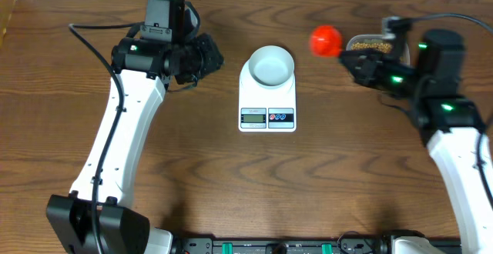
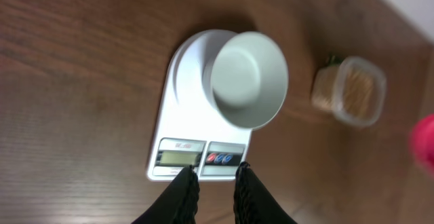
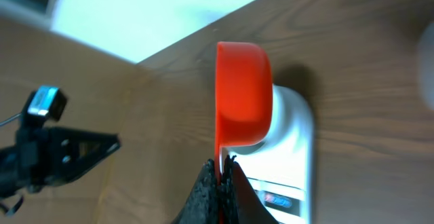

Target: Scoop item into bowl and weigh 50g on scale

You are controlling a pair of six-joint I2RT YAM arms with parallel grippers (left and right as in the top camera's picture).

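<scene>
The white scale [image 1: 256, 100] lies mid-table with the small white bowl [image 1: 273, 64] on its platform; the bowl's inside looks empty. In the left wrist view the bowl [image 2: 249, 79] and scale [image 2: 178, 108] lie just ahead of my left gripper [image 2: 217, 173] [image 1: 209, 54], which is open with nothing between its fingers. It hovers left of the scale. My right gripper [image 3: 224, 161] is shut on the handle of a red scoop [image 3: 243, 95] [image 1: 326, 40], held right of the bowl. Tan beans [image 2: 357, 91] fill a clear tub [image 1: 375, 45], partly hidden by the right arm.
The clear tub [image 2: 349, 91] stands at the back right, close behind the right gripper [image 1: 344, 51]. The left arm [image 1: 115, 138] reaches up the left side, the right arm [image 1: 454, 131] up the right. A pale wall runs along the table's far edge.
</scene>
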